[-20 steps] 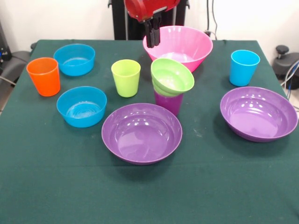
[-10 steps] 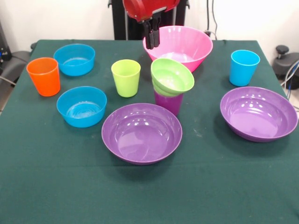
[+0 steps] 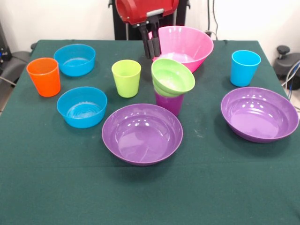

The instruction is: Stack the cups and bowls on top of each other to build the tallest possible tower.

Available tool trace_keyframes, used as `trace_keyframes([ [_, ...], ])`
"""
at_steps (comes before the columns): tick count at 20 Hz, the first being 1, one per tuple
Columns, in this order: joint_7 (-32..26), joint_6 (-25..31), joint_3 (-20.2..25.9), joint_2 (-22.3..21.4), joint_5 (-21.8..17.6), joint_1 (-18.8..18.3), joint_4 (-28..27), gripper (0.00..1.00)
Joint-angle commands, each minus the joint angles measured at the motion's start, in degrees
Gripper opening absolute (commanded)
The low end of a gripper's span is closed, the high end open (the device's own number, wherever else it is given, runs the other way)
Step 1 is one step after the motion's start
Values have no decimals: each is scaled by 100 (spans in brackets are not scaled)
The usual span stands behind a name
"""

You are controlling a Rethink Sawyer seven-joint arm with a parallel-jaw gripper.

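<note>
My gripper hangs at the back of the table with its dark fingers close together and nothing between them. It is just left of the big pink bowl and above and behind the lime green cup. A small green bowl sits tilted on the purple cup. One wide purple bowl lies in front of that cup, and another purple bowl lies at the right. The light blue cup stands at the back right. At the left are the orange cup and two blue bowls.
The dark green tablecloth covers the whole table. Its front third is bare. Cables and a dark piece of equipment lie past the table's right edge.
The gripper has come forward and turned slightly beside the pink bowl. The cups and bowls have not moved.
</note>
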Motion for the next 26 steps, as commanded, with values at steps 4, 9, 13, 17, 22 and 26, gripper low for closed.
trace_keyframes([
  [4,1057,-613,-714,200,417,199,-54,0],
  [9,918,-560,-857,162,531,293,55,0],
  [13,573,-195,-1017,172,382,439,-32,0],
  [17,168,148,-1234,222,51,641,-175,0],
  [22,73,181,-1397,237,-66,820,-200,0],
  [26,96,53,-1403,170,-61,810,-58,0],
])
